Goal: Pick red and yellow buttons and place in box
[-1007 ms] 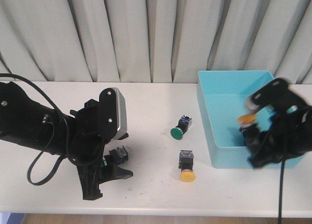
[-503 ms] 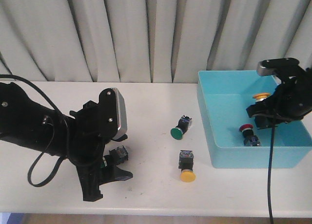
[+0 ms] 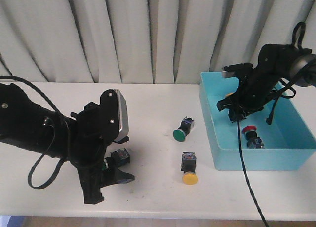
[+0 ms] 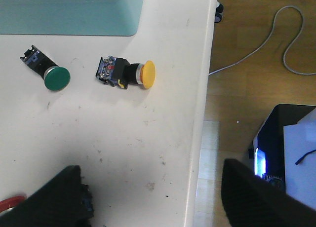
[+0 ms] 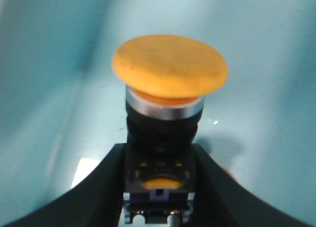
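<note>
Right arm over the box [image 3: 212, 118], yellow button [image 5: 170, 71] pinched and ready to drop.

The right gripper [image 3: 236, 108] has its jaws clamped on the switch's black body, cap outward, above the bin floor; best to open cleanly here, clear of the red button [image 3: 250, 132] inside. The left gripper [image 4: 148, 197] is spread wide and empty over the table. Only the wrist view confirms the grip; from the front the cap is barely visible, probably hidden by the arm.
</note>
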Tool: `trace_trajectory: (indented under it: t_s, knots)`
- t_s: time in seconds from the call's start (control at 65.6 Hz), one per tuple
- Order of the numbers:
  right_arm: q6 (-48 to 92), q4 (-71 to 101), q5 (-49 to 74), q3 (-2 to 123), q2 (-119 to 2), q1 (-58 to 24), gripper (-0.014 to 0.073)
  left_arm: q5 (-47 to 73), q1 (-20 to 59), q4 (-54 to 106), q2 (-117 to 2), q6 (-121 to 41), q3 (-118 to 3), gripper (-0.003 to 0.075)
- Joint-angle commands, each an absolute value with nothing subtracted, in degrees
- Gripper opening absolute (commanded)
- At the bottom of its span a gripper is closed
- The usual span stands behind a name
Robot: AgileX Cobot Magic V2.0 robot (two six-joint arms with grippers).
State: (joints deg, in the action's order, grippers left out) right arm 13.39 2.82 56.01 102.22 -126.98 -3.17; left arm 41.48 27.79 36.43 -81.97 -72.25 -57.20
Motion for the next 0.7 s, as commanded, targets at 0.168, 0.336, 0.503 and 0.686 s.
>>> trace_trajectory:
  t_s: [0.168, 0.336, 0.503, 0.686]
  knots:
    - [8.62, -2.38, 59.20, 110.01, -130.35, -3.00, 0.0290, 40.29, 27.90, 38.27, -80.36, -71.69, -58.72, 0.0570]
    - [8.69, -2.38, 58.50, 110.01, -130.66, -3.00, 0.0376, 40.29, 27.90, 38.27, -80.36, -71.69, -58.72, 0.0570]
    - [8.69, -2.31, 60.36, 111.19, -128.99, -3.00, 0.0425, 40.29, 27.90, 38.27, -80.36, -71.69, -58.72, 0.0570]
    - [8.69, 1.18, 63.58, 111.34, -121.49, -3.00, 0.0412, 40.29, 27.90, 38.27, -80.36, -71.69, -58.72, 0.0570]
